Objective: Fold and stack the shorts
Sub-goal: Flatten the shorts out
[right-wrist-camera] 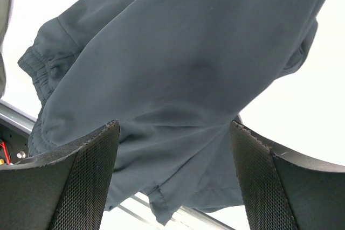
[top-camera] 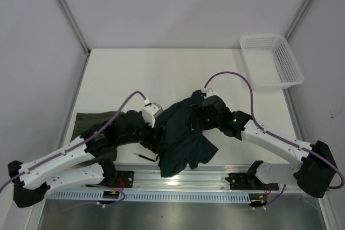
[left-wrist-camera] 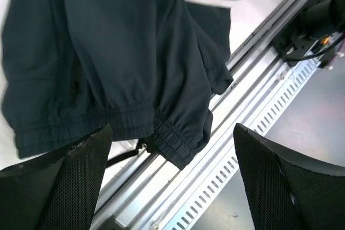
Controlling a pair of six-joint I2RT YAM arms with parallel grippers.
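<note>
The dark navy-teal shorts (top-camera: 183, 141) lie crumpled at the table's front middle, one part hanging over the metal rail. Their elastic waistband (left-wrist-camera: 172, 138) shows just beyond my left fingers (left-wrist-camera: 81, 176). My left gripper (top-camera: 156, 136) hovers at the shorts' left edge, wide open and holding nothing. My right gripper (top-camera: 192, 119) is over the shorts' upper right part. Its jaws are open, with the smooth cloth (right-wrist-camera: 178, 79) lying spread below and between the fingers (right-wrist-camera: 86, 181). The olive-green shorts (top-camera: 86, 122) lie flat at the left, partly hidden under my left arm.
A white mesh basket (top-camera: 269, 60) stands at the back right corner. The slotted metal rail (top-camera: 215, 176) runs along the near edge, below the shorts' hem. A thin black drawstring (top-camera: 145, 157) trails on the table near the rail.
</note>
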